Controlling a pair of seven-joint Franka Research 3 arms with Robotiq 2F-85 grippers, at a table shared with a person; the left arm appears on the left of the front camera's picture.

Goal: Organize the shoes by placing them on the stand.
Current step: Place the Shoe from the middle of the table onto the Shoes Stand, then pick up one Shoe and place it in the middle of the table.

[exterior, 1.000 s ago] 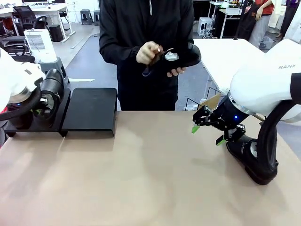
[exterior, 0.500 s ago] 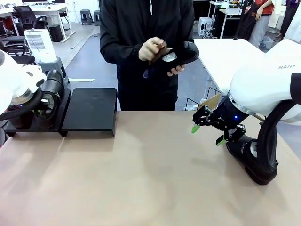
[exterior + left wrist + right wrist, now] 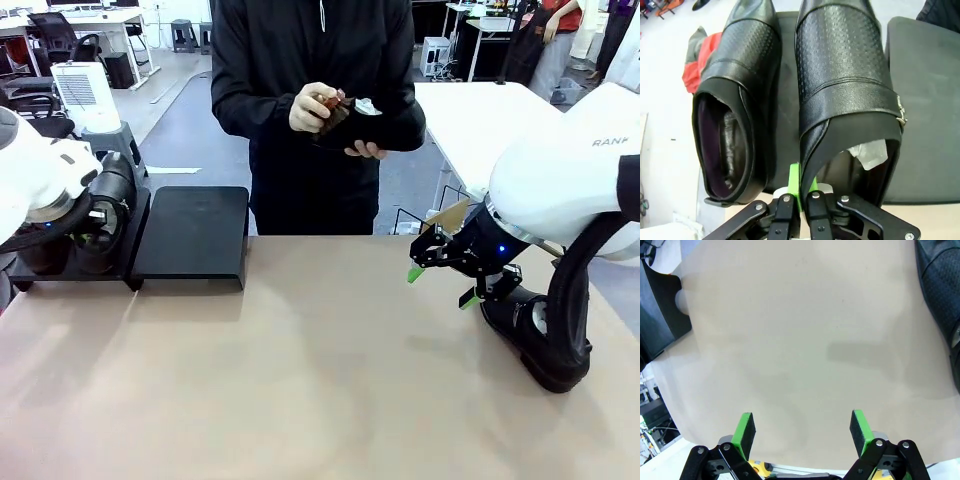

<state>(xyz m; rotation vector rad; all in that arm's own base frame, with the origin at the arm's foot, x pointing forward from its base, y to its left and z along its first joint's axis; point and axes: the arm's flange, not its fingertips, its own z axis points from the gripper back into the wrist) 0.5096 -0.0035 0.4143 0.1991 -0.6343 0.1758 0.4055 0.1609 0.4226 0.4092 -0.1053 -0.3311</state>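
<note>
Spread wide, the right gripper (image 3: 440, 287) is hovering with the loose dress shoe (image 3: 535, 340) lying lengthwise toward its four o'clock; the left gripper (image 3: 801, 182) is pinching the racked shoe (image 3: 842, 85) by its collar.

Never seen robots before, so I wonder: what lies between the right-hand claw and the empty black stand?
Nothing. The front view shows bare table between the right gripper and the stand.
</note>
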